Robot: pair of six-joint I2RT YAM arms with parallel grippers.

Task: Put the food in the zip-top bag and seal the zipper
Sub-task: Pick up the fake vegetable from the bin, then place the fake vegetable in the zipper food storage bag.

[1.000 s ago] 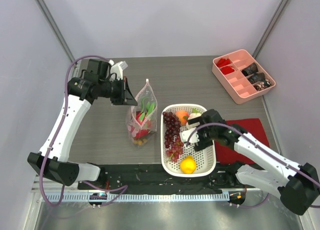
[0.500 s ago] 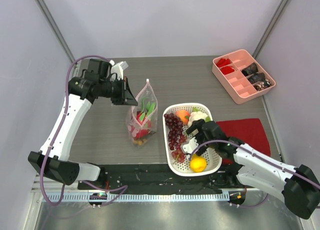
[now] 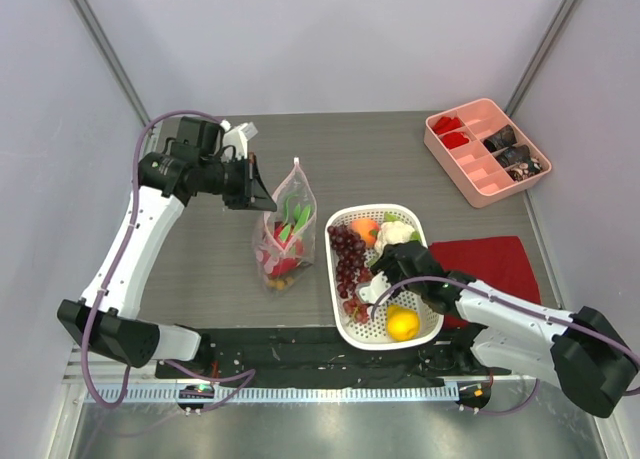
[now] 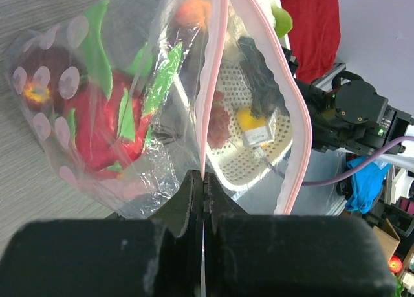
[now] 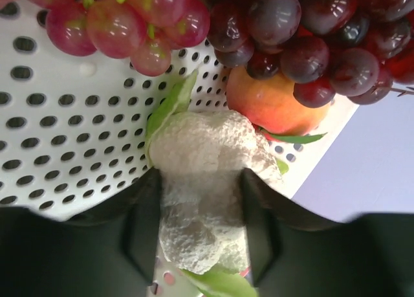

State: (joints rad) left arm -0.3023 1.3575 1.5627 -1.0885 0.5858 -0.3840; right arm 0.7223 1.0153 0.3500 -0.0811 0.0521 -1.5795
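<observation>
The zip-top bag [image 3: 283,229] stands upright left of the basket, dotted and clear, with pink dragon fruit [image 4: 103,132] and a dark red fruit [image 4: 39,83] inside. My left gripper [image 3: 262,201] is shut on the bag's pink-edged zipper rim [image 4: 208,83], holding the mouth up; its jaws [image 4: 204,184] pinch the strip. In the white basket [image 3: 338,222] lie purple grapes [image 3: 346,259], a peach [image 3: 365,229], a yellow lemon [image 3: 402,323] and a white bulb [image 5: 204,174]. My right gripper [image 5: 202,209] is low in the basket, its fingers [image 5: 139,213] pressed on both sides of the bulb.
A folded red cloth [image 3: 495,259] lies right of the basket, partly under the right arm. A pink divided tray [image 3: 487,151] sits at the back right. Basket wall [image 5: 52,148] and grapes [image 5: 278,25] crowd the right gripper.
The right gripper drew toward the basket's near side, then reached toward the bulb and closed its jaws on it. The basket shifted slightly. The left arm and bag stayed put.
</observation>
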